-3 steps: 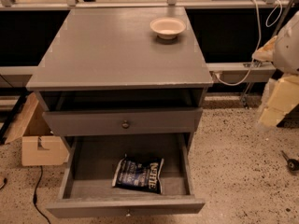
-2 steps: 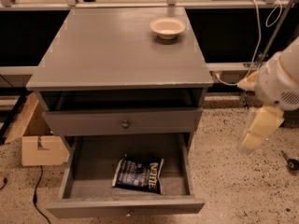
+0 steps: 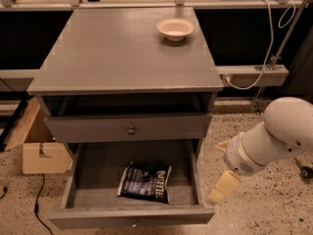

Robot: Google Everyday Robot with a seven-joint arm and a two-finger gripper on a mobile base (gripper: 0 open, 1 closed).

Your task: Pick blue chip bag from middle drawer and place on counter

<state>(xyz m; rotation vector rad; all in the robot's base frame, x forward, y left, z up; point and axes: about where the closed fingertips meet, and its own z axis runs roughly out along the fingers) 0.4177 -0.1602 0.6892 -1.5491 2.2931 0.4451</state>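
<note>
The blue chip bag (image 3: 145, 182) lies flat in the open middle drawer (image 3: 132, 217), near its middle front, with its white lettering facing up. The drawer is pulled well out below the shut upper drawer front (image 3: 128, 129) with its dark knob. The counter (image 3: 117, 53) is the grey top of the cabinet. My gripper (image 3: 221, 182) hangs on the white arm (image 3: 274, 138) to the right of the drawer, outside its right wall, at about the drawer's height and apart from the bag.
A small pale bowl (image 3: 175, 28) stands on the counter at the back right. A cardboard box (image 3: 36, 146) sits on the speckled floor left of the cabinet. A cable and a grey rail (image 3: 254, 75) run behind at the right.
My arm and gripper have swung down and to the left, from the far right edge toward the drawer's right side. The bag and the drawer have not moved.
</note>
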